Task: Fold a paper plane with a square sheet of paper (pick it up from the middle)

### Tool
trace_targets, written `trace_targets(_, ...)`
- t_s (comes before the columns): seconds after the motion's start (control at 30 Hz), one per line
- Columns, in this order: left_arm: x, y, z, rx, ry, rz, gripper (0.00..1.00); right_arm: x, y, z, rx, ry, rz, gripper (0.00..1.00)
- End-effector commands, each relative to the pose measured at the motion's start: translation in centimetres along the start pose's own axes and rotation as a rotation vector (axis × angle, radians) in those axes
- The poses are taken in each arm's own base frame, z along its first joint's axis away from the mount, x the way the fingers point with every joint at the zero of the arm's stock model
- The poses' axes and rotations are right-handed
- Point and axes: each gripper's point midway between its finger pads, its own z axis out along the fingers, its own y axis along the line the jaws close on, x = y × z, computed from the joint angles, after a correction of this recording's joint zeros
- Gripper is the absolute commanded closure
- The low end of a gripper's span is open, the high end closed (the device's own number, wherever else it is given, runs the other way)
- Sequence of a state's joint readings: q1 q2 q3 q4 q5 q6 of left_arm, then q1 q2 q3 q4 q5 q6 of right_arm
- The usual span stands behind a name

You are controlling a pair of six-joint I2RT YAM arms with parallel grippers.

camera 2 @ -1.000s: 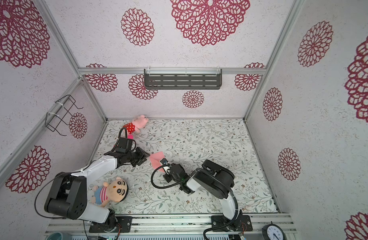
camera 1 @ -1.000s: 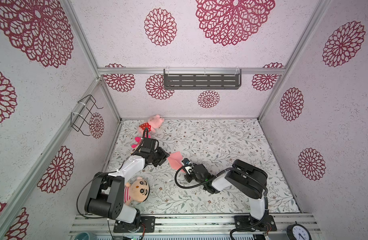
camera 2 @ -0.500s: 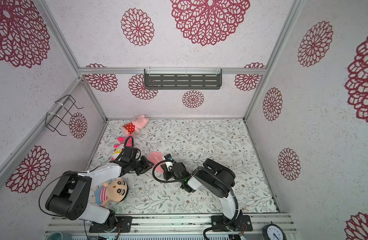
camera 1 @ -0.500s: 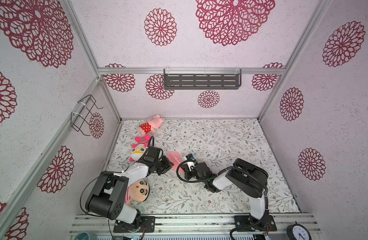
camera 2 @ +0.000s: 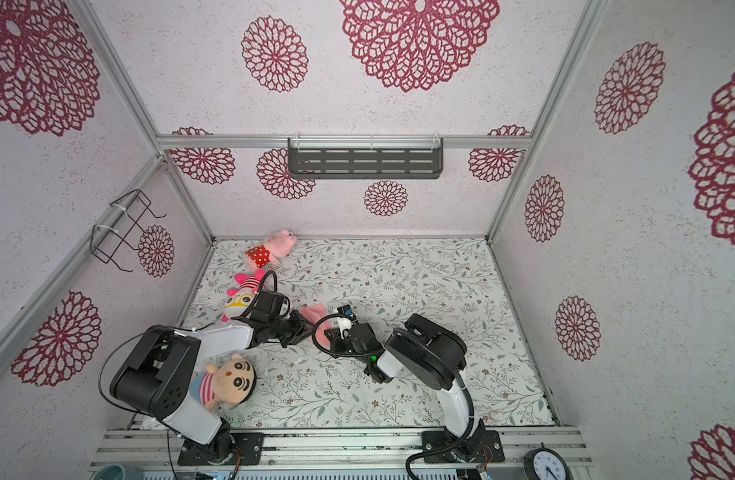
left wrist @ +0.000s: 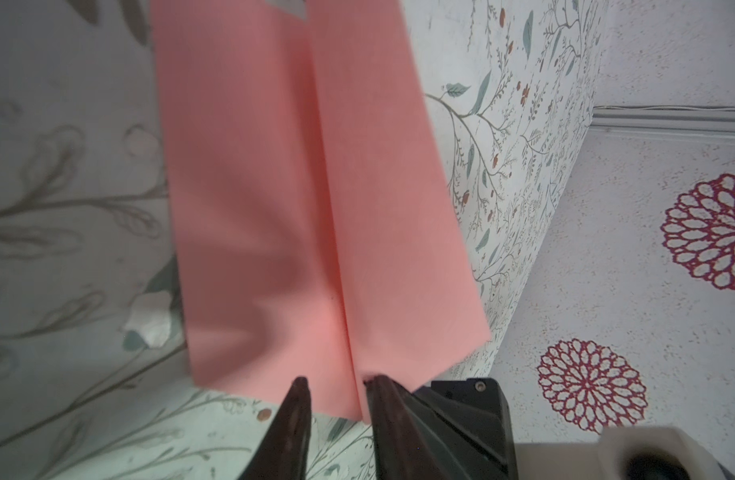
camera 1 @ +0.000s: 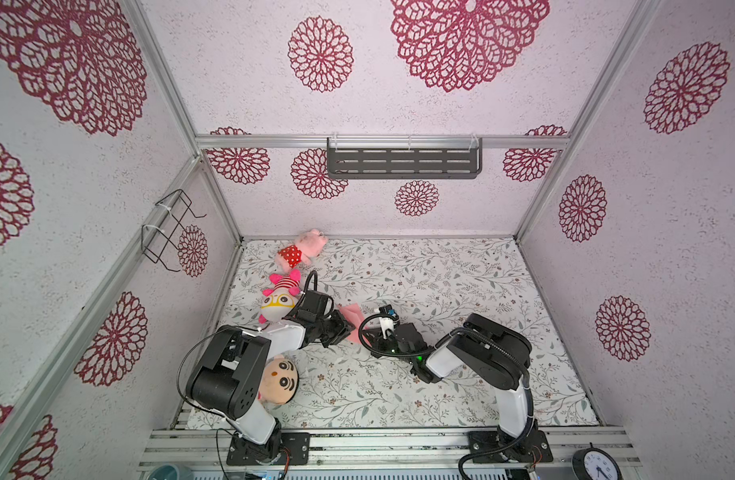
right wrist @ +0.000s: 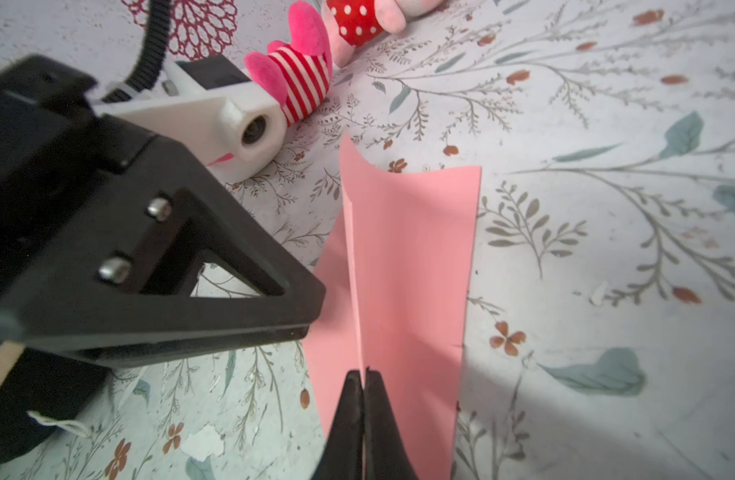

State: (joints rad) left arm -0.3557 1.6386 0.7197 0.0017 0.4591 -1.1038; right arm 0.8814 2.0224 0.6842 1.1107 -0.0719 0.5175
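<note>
**Clerk:** Right, item one: square sheet of paper (right wrist: 411,270). Condition?

**Keeper:** Light pink, bent along one centre ridge with both halves splaying away from it. Position: left of the middle of the bench (camera 1: 440,282), about midway between its front and back edges, held up between the two arms. Whether its lower edge touches the bench I cannot tell.

**Clerk:** Item two: right claw (right wrist: 363,374).

**Keeper:** Clenched on the ridge of the sheet at one end, jaws pressed flat together with the paper between them.

**Clerk:** Item three: left claw (left wrist: 338,384).

**Keeper:** Released. Its fingers (left wrist: 299,399) stand apart, to one side of the ridge near the right claw, and pinch nothing.

**Clerk:** Step in hand?

**Keeper:** By my reading, setting the centre crease, so an early stage with no plane shape formed. To do it well:
- The left claw should close squarely on the ridge itself, not on one half alone.
- The two halves' edges should line up before it pinches, or the crease sets crooked.
- The right claw's hold should stay firm and the sheet lightly taut, because thin paper buckles under a push.

**Clerk:** Sundries?

**Keeper:** Along the bench's left edge:
- Striped-eared plush (camera 1: 280,297), close behind the left arm.
- Polka-dot pink plush (camera 1: 301,249), at the back left corner.
- Boy doll (camera 1: 278,380), near the front.

All lie apart from the sheet.
</note>
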Motion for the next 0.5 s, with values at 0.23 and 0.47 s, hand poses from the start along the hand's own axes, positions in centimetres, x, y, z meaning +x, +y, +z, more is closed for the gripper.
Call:
trace_targets(0.23,-0.4,-1.4,1.1,0.027,0.015,0.038,0.65,-2.3,1.1,0.0,-0.087,-0.069,0.169,0.98)
trace_targets(0.47,-0.7,-1.2,1.7,-0.002,0.018,0.051,0.66,-2.2,0.6,0.0,-0.079,-0.064,0.211,0.98)
